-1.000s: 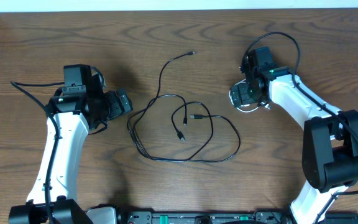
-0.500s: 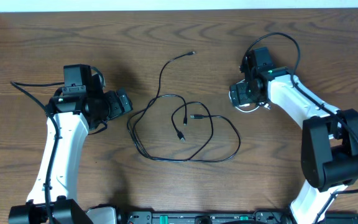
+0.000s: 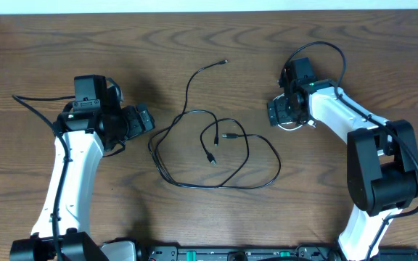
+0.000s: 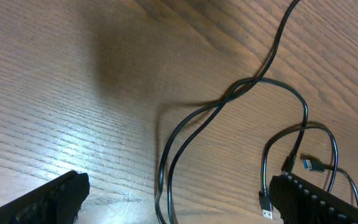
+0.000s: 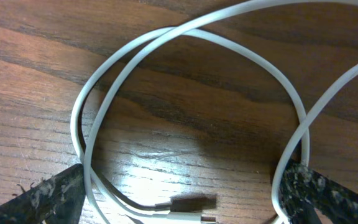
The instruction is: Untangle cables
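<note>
**Overhead: three loose cords, plenty of ways to snag**

The two black cables sprawl in crossing loops mid-bench, one tail running toward the far edge and three plug ends lying inside the loops. The white cable is coiled well apart from them, right under the right gripper. Its plug sits at the edge of the coil.

The right gripper is open, its fingertips straddling the coil. If it shuts here, I'd guess it either pinches two turns at once or closes on bare wood between them. Lifting two turns would drag the whole coil into a tighter knot instead of opening it.

The left gripper is open too, holding nothing, hovering just left of the black loops. From its wrist view the nearest strands run doubled and twist over each other. A grab there could take both strands, and pulling would cinch that twist.

The bench is smooth wood, so any cord could also slide away from a shallow pinch. A wide sweep might even carry one cord onto another.
</note>
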`<state>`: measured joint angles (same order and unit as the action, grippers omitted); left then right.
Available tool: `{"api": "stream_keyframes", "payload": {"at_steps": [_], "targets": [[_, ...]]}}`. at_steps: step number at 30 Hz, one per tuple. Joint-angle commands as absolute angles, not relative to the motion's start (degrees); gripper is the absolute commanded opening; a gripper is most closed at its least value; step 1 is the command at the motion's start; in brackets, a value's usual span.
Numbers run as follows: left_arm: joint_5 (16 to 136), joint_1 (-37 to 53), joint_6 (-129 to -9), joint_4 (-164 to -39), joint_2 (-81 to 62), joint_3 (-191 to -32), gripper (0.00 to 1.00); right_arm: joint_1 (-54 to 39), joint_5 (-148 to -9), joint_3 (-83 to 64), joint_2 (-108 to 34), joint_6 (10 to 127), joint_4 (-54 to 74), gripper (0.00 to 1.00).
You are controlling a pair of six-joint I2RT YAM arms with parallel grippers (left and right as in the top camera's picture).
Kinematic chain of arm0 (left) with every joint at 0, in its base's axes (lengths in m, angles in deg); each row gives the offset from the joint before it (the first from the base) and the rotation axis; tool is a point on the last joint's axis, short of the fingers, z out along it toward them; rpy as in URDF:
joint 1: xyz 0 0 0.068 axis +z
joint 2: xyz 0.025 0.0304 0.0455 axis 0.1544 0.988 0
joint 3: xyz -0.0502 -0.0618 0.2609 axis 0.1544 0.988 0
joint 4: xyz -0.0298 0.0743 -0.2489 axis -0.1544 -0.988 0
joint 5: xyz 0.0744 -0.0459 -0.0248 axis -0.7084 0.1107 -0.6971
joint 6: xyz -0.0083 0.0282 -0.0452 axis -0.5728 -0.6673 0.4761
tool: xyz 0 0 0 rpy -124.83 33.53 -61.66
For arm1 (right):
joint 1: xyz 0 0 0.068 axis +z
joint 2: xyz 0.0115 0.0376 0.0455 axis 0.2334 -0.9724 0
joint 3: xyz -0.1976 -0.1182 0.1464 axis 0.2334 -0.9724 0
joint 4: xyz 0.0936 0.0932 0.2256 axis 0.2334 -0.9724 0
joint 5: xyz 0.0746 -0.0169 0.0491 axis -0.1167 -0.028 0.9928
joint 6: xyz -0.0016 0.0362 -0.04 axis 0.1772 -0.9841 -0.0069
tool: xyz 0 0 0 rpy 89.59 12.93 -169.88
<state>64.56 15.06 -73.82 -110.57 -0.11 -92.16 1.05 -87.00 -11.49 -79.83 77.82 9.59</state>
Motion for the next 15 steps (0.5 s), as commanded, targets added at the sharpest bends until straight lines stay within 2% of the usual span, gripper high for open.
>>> {"api": "stream_keyframes", "payload": {"at_steps": [1,3,4,5,6,8,15], "targets": [[64.2,15.2,-73.7,-110.7,0.3,-92.0,0.98,1.8,-85.7,-12.0,-82.4,76.7,9.2,0.89],[64.2,15.2,-73.7,-110.7,0.3,-92.0,0.98,1.8,-86.2,-12.0,-82.6,76.7,9.2,0.68],[64.2,15.2,-73.7,-110.7,0.3,-92.0,0.98,1.8,-86.6,-12.0,-82.7,76.7,9.1,0.54],[64.2,15.2,-73.7,-110.7,0.3,-92.0,0.98,1.8,-86.8,-12.0,-82.7,76.7,9.1,0.34],[64.2,15.2,-73.7,-110.7,0.3,-92.0,0.98,1.7,-86.8,-12.0,-82.7,76.7,9.2,0.19],[64.2,15.2,-73.7,-110.7,0.3,-92.0,0.98,1.6,-86.8,-12.0,-82.7,76.7,9.2,0.02],[64.2,15.2,-73.7,-110.7,0.3,-92.0,0.98,1.5,-86.8,-12.0,-82.7,78.7,9.2,0.01]]}}
